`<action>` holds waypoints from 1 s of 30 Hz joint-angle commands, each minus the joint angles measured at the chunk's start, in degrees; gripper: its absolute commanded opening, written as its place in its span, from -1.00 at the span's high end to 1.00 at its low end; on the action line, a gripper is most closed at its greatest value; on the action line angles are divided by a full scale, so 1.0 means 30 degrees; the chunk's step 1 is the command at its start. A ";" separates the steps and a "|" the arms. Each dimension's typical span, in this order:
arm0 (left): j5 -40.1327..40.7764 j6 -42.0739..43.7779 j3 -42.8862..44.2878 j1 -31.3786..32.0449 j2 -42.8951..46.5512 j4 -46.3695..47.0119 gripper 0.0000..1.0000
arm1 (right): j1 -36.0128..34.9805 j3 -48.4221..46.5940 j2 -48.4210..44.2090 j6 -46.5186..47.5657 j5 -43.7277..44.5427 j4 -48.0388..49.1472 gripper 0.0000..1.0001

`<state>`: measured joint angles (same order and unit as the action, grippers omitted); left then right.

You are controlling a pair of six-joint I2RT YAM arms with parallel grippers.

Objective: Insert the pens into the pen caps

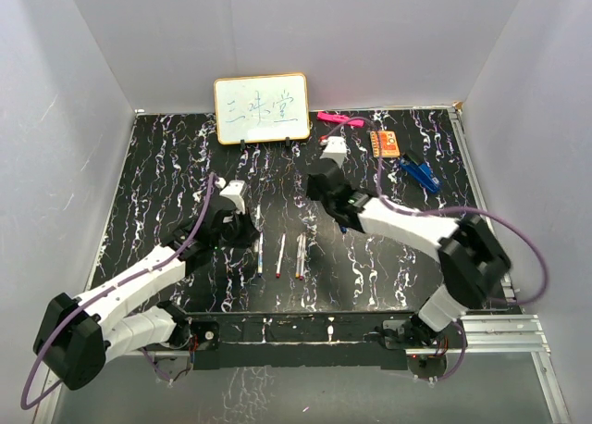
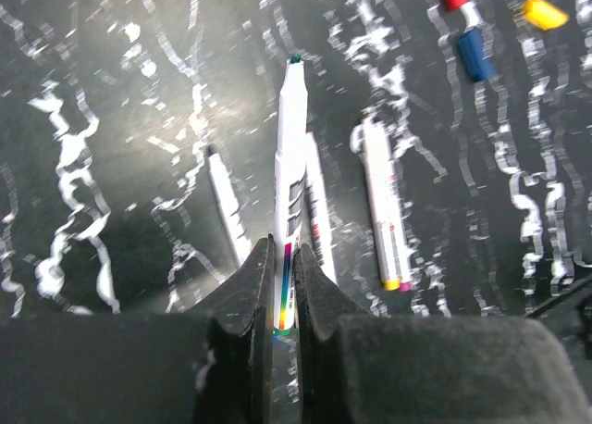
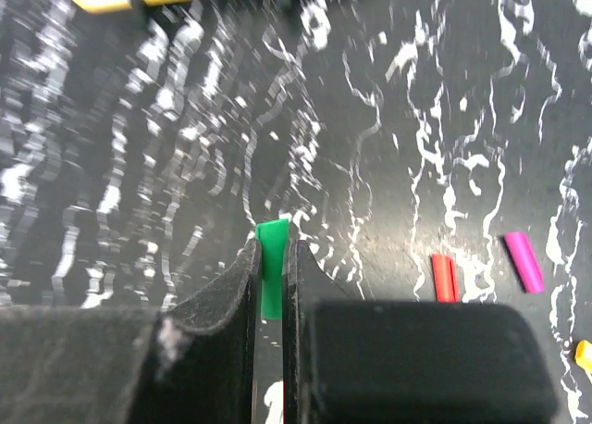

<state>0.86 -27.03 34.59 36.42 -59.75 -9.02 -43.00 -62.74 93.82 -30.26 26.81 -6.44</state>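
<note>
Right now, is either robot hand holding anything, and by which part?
Both. The left fingers pinch a white pen by its rear end, green tip pointing away. The right fingers pinch a green cap by its sides.

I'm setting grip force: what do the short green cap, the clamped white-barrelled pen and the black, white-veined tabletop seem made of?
The short green cap: likely plastic, opaque, evenly coloured, matte-looking.
The slim white-barrelled pen: probably smooth plastic, bright sheen on the barrel, printed colour bands.
The black, white-veined tabletop: marble-patterned, semi-glossy with glare patches; stone or printed laminate, cannot tell.
</note>
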 commanded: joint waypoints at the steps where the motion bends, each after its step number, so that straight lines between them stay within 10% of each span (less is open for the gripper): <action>1: -0.1706 -0.1260 -0.0786 0.0616 0.0170 0.4200 1.00 | 0.0130 0.3252 -0.3934 0.1650 -0.0930 0.7434 1.00; 12: -0.3430 -0.1844 -0.0866 0.2356 -0.1474 1.1371 1.00 | 0.0130 0.8441 -0.8076 0.1980 -0.4798 1.5769 1.00; 30: -0.3689 -0.1040 0.0377 0.3176 -0.2783 1.2322 1.00 | 0.0151 0.9285 -0.7989 0.1489 -0.6549 1.7520 1.00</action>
<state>-9.41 -31.33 34.24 45.36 -69.89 24.45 -42.70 -35.66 70.17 -25.52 8.19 41.25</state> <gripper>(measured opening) 0.051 0.063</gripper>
